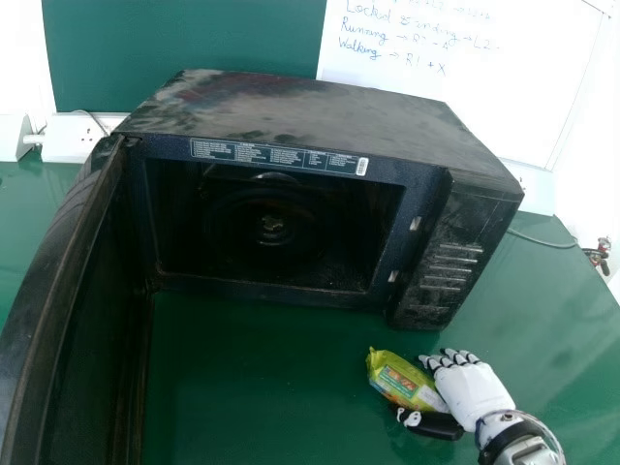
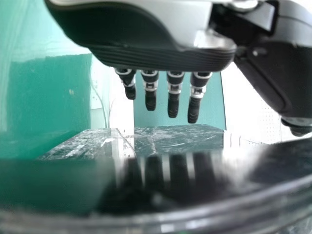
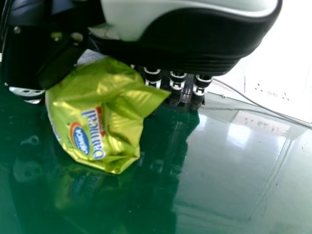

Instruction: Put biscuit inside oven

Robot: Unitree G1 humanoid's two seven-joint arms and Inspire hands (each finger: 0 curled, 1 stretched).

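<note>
In the head view my right hand (image 1: 478,395) is at the lower right, in front of the oven (image 1: 320,126). The yellow-green biscuit packet (image 1: 402,381) lies between its thumb and its extended fingers. The right wrist view has the packet (image 3: 97,122) beside the thumb, low over the table, with the fingers of my right hand (image 3: 195,46) fairly straight and not curled round it. The oven's door (image 1: 73,291) stands open on the left, its cavity facing the table's front. My left hand (image 2: 161,53) has straight fingers near a glossy black surface.
The green table (image 1: 262,387) extends in front of the oven and to its right. A cable (image 1: 542,240) runs behind the oven's right side. White sockets (image 1: 73,136) are at the back left, and a whiteboard (image 1: 465,87) stands behind.
</note>
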